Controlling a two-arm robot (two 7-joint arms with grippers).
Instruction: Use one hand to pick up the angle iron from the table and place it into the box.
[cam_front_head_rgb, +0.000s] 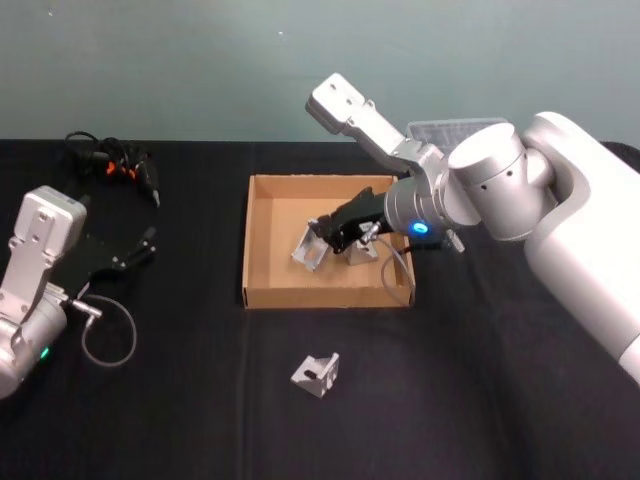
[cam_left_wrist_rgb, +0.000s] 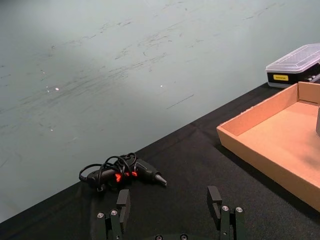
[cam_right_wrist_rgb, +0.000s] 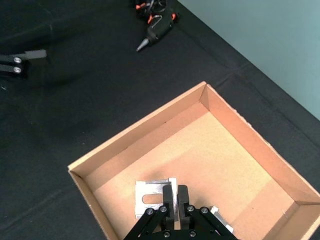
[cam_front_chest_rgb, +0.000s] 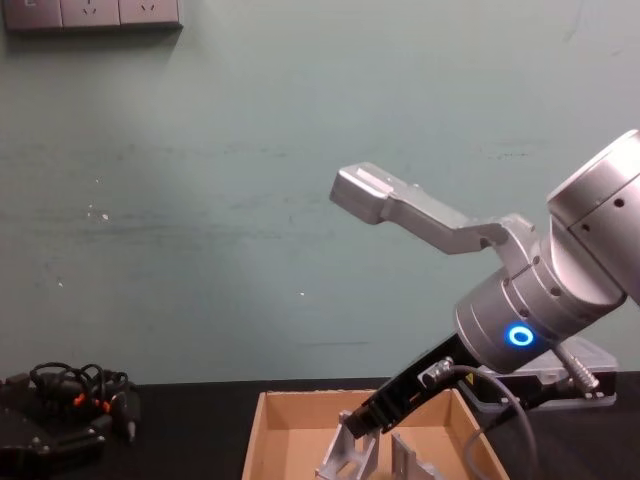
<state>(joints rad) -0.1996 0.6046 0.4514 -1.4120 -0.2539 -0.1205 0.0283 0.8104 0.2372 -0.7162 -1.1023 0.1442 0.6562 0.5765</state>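
Angle iron (cam_front_head_rgb: 310, 247): this small silver L-shaped metal bracket is sitting low inside the shallow tan cardboard box (cam_front_head_rgb: 247, 262), left of its middle. It is being pinched by its upright flange, probably so the other leg can meet the floor flat. Whether it is touching the cardboard cannot be told.
Right hand (cam_front_head_rgb: 335, 238): the black two-finger hand is gripping that flange, its fingers (cam_right_wrist_rgb: 170, 200) pressing close together on the metal.
Right arm pose: the silver-grey arm is reaching in over the box's right wall, its forearm slanting down and towards the robot's left.
Second angle iron (cam_front_head_rgb: 362, 250): it is lying in the box just beside the right hand.
Third angle iron (cam_front_head_rgb: 316, 374): it is waiting on the matte black bench (cam_front_head_rgb: 200, 420) in front of the box, well apart from both hands.
Left hand (cam_front_head_rgb: 140, 250): it is idling over the bench's left side with its fingers spread and nothing between them, fitting for a one-handed job.
Stage: the placing is looking nearly done, and letting go is likely what remains.
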